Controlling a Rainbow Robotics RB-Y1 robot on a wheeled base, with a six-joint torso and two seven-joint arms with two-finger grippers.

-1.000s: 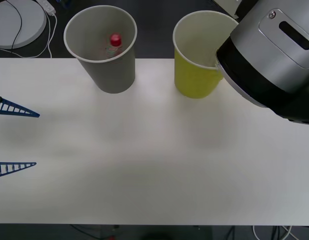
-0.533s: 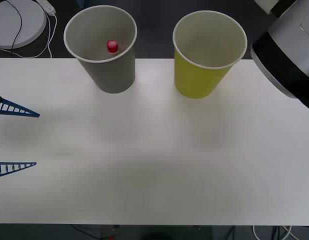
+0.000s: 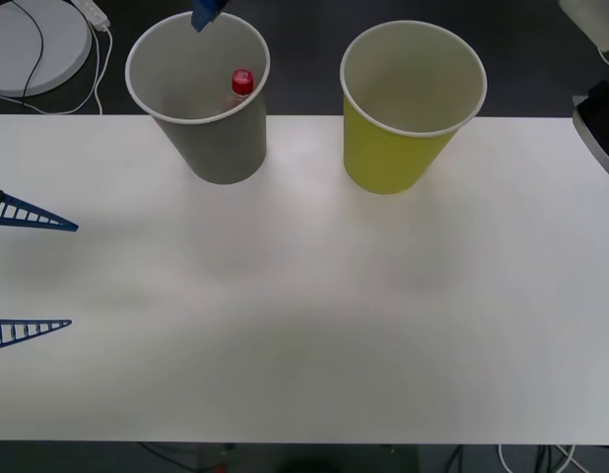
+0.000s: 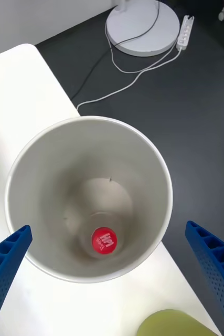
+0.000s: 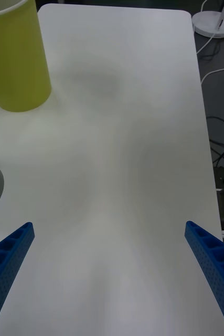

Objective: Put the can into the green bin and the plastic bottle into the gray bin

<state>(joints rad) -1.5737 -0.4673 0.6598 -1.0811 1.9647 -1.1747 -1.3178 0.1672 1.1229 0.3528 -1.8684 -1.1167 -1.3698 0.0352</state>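
Standing bottle in gray bin, right pincer released above it

Comparing with a second ago: right arm's bulky housing, then covering the green bin's right side, now withdrawn to the far right edge of the front view; right pincer (image 4: 112, 294) now directly over the gray bin (image 3: 218, 148), one blue fingertip visible at that bin's far rim. Fingers spread wide, nothing between them. Plastic bottle (image 4: 104, 240) inside the gray bin, red cap upward, resting near the wall on the green bin's side; cap position shifted between pictures, so likely settling after release. Judged: bottle half of the task complete.

Green bin (image 3: 398, 148) upright on the white worktop (image 3: 304, 325), just beside the gray bin, not touching; no can discernible inside, though its floor is hidden from the front camera. Can placement unconfirmed.

Left pincer (image 3: 29, 276) idle at the worktop's left edge, wide open, empty.

Count: bins, two (one gray, one green); bottles, one; pincers, two.
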